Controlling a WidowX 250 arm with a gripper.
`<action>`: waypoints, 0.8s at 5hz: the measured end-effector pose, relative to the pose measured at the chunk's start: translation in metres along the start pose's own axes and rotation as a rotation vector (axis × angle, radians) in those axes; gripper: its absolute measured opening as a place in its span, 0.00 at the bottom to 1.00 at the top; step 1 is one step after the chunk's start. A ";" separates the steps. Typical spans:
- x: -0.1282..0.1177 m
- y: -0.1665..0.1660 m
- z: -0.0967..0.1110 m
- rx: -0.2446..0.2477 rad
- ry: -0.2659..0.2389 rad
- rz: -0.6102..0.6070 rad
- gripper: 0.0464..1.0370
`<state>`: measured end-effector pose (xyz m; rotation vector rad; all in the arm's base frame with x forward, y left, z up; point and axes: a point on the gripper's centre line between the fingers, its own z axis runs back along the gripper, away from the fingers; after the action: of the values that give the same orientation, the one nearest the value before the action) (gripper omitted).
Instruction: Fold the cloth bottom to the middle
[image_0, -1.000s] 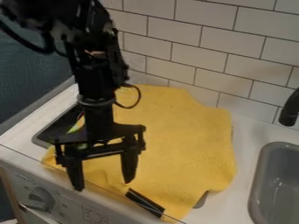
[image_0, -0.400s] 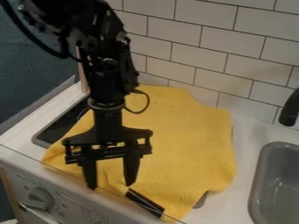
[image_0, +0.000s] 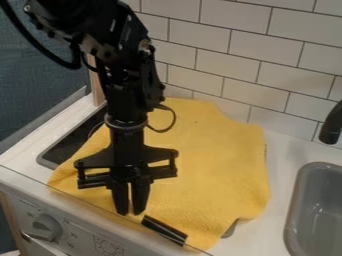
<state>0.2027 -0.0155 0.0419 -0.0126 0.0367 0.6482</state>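
Toward the front of the cloth (image_0: 214, 160), the gripper (image_0: 130, 212) hung, open or closed I couldn't tell; lifting wanted a firm pinch.

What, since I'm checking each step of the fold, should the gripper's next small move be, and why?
I'd try a slight lift to test the grip: the gripper is low at the cloth's near edge, its fingers close together with a sliver of yellow between them, probably a pinch, and that edge is not yet folded over.
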 end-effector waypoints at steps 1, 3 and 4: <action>-0.001 0.000 0.000 -0.003 -0.006 0.005 0.00; -0.001 -0.007 0.015 -0.076 0.001 0.042 0.00; 0.007 -0.017 0.031 -0.146 -0.006 0.092 0.00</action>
<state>0.2194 -0.0236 0.0727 -0.1507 -0.0166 0.7420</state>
